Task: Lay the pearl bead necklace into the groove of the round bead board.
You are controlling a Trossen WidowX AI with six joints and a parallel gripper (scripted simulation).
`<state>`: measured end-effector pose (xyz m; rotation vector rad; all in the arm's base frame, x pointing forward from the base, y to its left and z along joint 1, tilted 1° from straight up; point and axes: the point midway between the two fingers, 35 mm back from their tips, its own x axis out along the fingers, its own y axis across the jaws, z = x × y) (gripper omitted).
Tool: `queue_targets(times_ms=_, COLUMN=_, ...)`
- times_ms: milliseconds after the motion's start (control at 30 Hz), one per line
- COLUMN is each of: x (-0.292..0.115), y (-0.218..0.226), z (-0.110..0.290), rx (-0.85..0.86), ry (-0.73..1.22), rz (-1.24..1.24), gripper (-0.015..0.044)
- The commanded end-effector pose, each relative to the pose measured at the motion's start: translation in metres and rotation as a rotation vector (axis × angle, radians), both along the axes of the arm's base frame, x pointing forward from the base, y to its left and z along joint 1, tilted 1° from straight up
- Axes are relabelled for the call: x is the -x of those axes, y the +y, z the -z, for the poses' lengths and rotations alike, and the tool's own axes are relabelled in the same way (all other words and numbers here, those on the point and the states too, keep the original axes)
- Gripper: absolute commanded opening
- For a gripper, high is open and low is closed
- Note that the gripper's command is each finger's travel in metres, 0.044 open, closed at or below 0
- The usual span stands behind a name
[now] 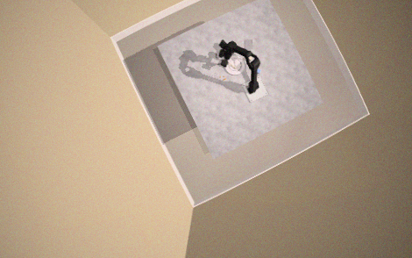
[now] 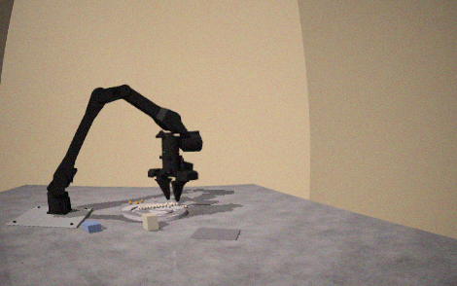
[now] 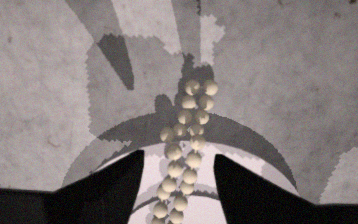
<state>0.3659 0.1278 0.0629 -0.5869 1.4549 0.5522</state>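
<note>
Necklace (image 3: 186, 145) below half-open tool (image 3: 178, 172)

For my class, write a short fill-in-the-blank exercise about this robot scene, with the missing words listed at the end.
1. The gripper hangs just above the pearl necklace with its fingers ____.
2. The necklace lies folded into ____ strands of beads, side by side.
3. One end of the necklace reaches past the rim of the round bead ____.
4. In the exterior view, the block nearest the arm's base plate is coloured ____.

Missing words: open; two; board; blue
</note>
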Motion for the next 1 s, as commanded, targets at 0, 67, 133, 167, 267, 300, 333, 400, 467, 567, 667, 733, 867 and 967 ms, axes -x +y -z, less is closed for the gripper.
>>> queue_targets(times_ms=0, x=0.0009, y=0.0001, z=0.0110, rx=0.003, ry=0.012, rz=0.002, gripper=0.0200)
queue_targets(times_ms=67, x=0.0010, y=0.0001, z=0.0132, rx=0.004, ry=0.013, rz=0.002, gripper=0.0200)
queue_targets(times_ms=133, x=0.0010, y=0.0001, z=0.0134, rx=0.004, ry=0.013, rz=0.002, gripper=0.0200)
queue_targets(times_ms=167, x=0.0010, y=0.0001, z=0.0134, rx=0.004, ry=0.013, rz=0.002, gripper=0.0200)
queue_targets(times_ms=267, x=0.0010, y=0.0001, z=0.0134, rx=0.004, ry=0.013, rz=0.002, gripper=0.0200)
queue_targets(times_ms=300, x=0.0010, y=0.0001, z=0.0134, rx=0.004, ry=0.013, rz=0.002, gripper=0.0200)
queue_targets(times_ms=333, x=0.0010, y=-0.0002, z=0.0107, rx=0.003, ry=0.009, rz=0.000, gripper=0.0174)
queue_targets(times_ms=400, x=0.0010, y=-0.0002, z=0.0107, rx=0.003, ry=0.009, rz=0.000, gripper=0.0121)
queue_targets(times_ms=467, x=0.0010, y=-0.0002, z=0.0107, rx=0.003, ry=0.009, rz=0.000, gripper=0.0069)
queue_targets(times_ms=567, x=0.0010, y=-0.0002, z=0.0107, rx=0.003, ry=0.009, rz=0.000, gripper=0.0000)
queue_targets(times_ms=667, x=0.0010, y=-0.0002, z=0.0107, rx=0.003, ry=0.009, rz=0.000, gripper=0.0000)
queue_targets(times_ms=733, x=0.0010, y=-0.0002, z=0.0107, rx=0.003, ry=0.009, rz=0.000, gripper=0.0000)
queue_targets(times_ms=867, x=0.0010, y=-0.0002, z=0.0107, rx=0.003, ry=0.009, rz=0.000, gripper=0.0000)
queue_targets(times_ms=967, x=0.0010, y=-0.0002, z=0.0107, rx=0.003, ry=0.009, rz=0.000, gripper=0.0000)
